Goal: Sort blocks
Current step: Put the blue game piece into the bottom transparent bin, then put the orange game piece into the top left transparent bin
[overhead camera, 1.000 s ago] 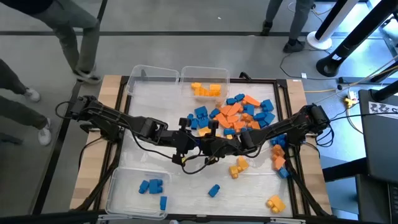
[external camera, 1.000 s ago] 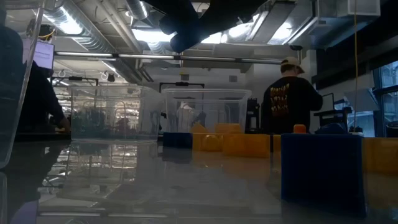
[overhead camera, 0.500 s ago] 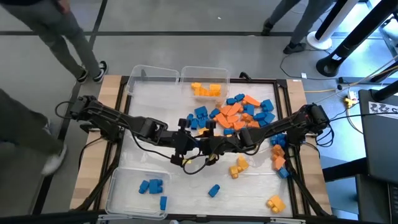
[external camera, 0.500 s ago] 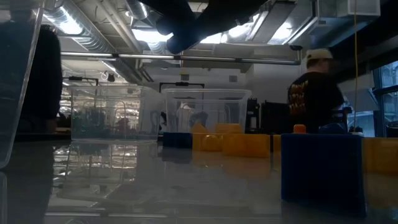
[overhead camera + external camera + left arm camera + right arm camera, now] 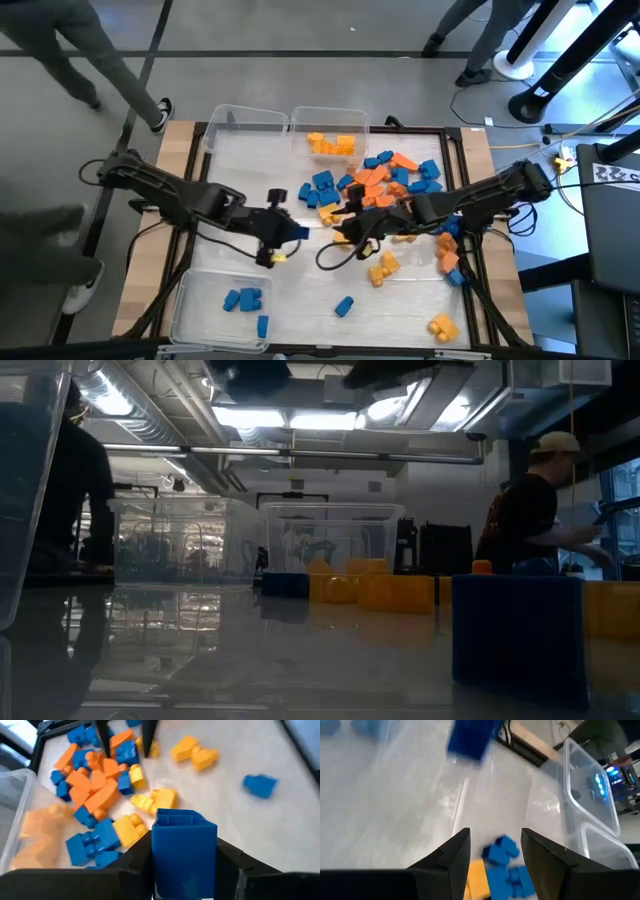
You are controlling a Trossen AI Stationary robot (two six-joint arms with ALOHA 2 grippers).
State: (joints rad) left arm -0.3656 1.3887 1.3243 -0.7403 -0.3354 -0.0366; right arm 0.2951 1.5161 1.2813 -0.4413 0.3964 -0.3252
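My left gripper is shut on a blue block above the middle of the table; the block also shows in the high view. My right gripper is open and empty a little to its right. In its wrist view its fingers stand over a few blue blocks. A heap of blue, orange and yellow blocks lies on the table at the far right. Loose yellow blocks and a blue block lie nearer the front. My left gripper pinches the blue block by two opposite side walls between its two fingers. The block's hollow end points away from the wrist. The block is lifted clear of the table.
Two clear bins stand at the far edge: one on the left, and one holding orange and yellow blocks. A clear bin at the near left holds blue blocks. More blocks lie by the right rim. People move beyond the table.
The two grippers, close together at the table's middle, have parted. My left gripper has drawn back toward the table's left edge with the blue block. My right gripper has drawn back toward the right and far side.
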